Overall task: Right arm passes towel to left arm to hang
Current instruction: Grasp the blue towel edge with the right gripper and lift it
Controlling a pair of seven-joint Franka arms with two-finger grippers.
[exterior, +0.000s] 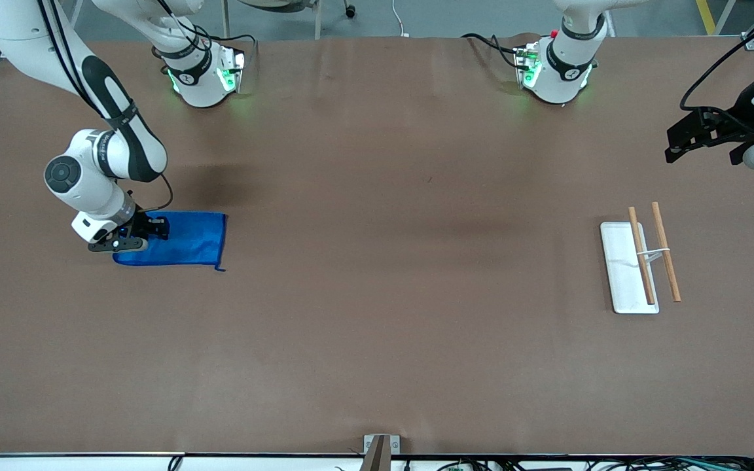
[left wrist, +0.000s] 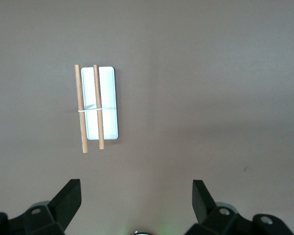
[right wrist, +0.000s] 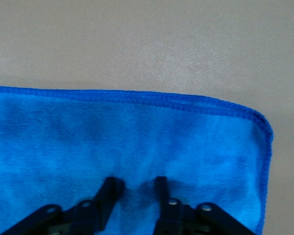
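Brown bench (exterior: 377,327) bears the towel (exterior: 187,239), right claw (right wrist: 137,188) closing on it, unlifted, while left claw (left wrist: 136,198) waits wide open, empty.

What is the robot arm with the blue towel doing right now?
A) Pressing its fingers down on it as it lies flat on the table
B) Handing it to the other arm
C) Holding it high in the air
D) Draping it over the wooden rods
A: the right gripper has its fingers down on the towel, which lies flat on the table; the left gripper waits, open, over the rack end.
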